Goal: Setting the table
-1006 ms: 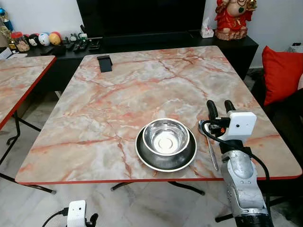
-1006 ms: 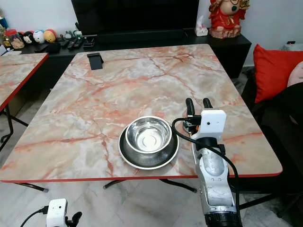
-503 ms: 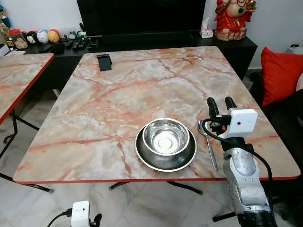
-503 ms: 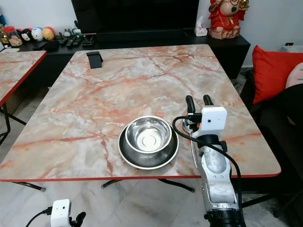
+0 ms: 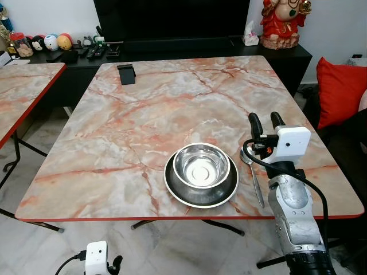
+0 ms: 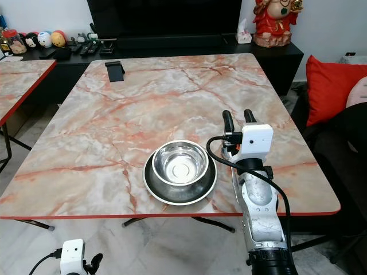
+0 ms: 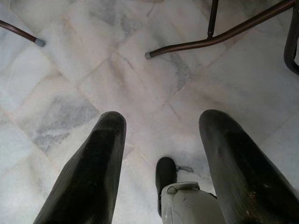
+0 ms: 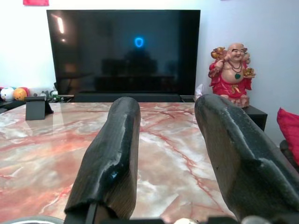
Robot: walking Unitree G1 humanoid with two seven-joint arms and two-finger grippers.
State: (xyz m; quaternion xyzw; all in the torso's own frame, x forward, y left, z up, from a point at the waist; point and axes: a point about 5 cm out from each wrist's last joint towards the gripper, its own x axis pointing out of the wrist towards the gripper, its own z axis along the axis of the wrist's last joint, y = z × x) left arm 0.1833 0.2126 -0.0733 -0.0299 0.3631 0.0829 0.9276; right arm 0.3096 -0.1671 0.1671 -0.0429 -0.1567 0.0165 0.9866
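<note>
With the spoon (image 5: 253, 175) lying on the table (image 5: 143, 109) just right of the bowl (image 5: 201, 166) and plate (image 5: 175, 186), the right gripper (image 5: 265, 121) hovers above it, fingers apart and empty. Spoon placement looks done; next comes shifting the plate and bowl. The left gripper (image 7: 159, 140) hangs open over the floor.

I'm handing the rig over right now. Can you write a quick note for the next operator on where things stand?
Right end effector: open, holding nothing, raised over the table beside the spoon.
Left end effector: open, hanging idle above the floor.
Steel bowl sits on the dark plate near the front edge of the marble table. Spoon lies flat just right of the plate.
Done: spoon laid beside the plate.
Left: the plate and bowl still need shifting.
</note>
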